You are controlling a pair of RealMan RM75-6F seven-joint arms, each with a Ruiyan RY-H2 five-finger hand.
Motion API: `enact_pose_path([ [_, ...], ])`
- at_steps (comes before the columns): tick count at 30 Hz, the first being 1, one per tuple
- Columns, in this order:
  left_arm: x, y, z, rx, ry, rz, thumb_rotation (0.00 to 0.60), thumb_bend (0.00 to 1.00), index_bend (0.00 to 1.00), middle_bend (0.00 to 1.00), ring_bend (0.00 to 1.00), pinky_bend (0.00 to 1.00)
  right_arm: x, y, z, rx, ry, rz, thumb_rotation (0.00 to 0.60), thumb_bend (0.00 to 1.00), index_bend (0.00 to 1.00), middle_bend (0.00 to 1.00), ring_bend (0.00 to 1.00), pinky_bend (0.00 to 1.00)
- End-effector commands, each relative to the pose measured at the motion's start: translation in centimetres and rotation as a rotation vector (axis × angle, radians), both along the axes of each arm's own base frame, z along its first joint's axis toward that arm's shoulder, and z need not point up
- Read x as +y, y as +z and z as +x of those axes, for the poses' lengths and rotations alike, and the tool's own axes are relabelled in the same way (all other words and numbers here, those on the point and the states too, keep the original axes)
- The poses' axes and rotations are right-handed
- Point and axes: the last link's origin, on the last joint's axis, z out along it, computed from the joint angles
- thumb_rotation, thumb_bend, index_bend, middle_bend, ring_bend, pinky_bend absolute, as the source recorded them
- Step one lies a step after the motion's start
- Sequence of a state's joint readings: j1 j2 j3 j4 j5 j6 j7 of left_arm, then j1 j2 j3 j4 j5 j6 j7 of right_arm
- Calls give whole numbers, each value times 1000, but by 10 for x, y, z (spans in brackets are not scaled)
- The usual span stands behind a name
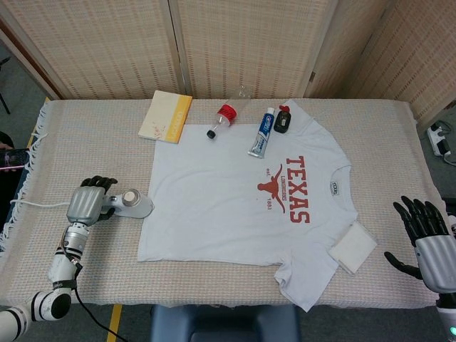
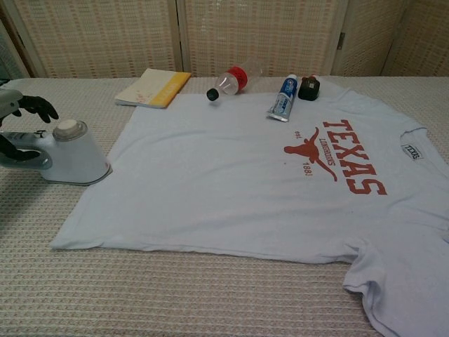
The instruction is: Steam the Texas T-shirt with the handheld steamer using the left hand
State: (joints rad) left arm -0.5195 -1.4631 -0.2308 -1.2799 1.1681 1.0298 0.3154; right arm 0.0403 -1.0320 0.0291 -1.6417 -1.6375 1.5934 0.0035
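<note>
overhead head view, low chest view (shared t-shirt (image 1: 242, 206))

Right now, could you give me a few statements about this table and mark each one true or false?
1. The steamer sits on the T-shirt. False: it stands on the tablecloth, just off the shirt's edge.
2. The left hand is at the steamer's handle. True.
3. The right hand holds the folded white cloth. False: it is empty, its fingers spread, apart from the cloth.
4. A toothpaste tube lies on the shirt near its red lettering. True.
5. The yellow-edged book lies on the shirt. False: it lies on the tablecloth beyond the shirt.
</note>
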Motion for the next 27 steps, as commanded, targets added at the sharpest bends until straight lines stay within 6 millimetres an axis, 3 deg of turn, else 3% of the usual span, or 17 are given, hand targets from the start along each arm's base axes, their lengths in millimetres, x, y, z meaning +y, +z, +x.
enact_pose_path([
  [1,3,-3,-6,21,13,-1,600,322,322,336,237,273,-1,-2,0,-1,0,5,600,122,0,9,0,0],
  [8,6,-5,-15,37,34,11,600,340,385,394,285,295,-1,-4,0,0,-5,10,600,122,0,9,0,0],
  [15,16,-17,-18,17,44,14,600,349,555,550,410,373,-2,-6,-1,-2,-12,15,600,122,0,8,0,0],
  [18,21,-23,-19,6,46,16,600,348,627,646,490,436,-2,-8,-3,-7,-27,30,600,122,0,8,0,0],
  [22,26,-31,-23,-23,49,14,600,345,714,786,643,598,-3,-22,-6,-13,-50,106,600,122,0,8,0,0],
  [27,32,-34,-27,-55,36,15,600,340,806,911,757,692,-10,-41,-4,-10,-52,204,600,123,0,9,0,0],
])
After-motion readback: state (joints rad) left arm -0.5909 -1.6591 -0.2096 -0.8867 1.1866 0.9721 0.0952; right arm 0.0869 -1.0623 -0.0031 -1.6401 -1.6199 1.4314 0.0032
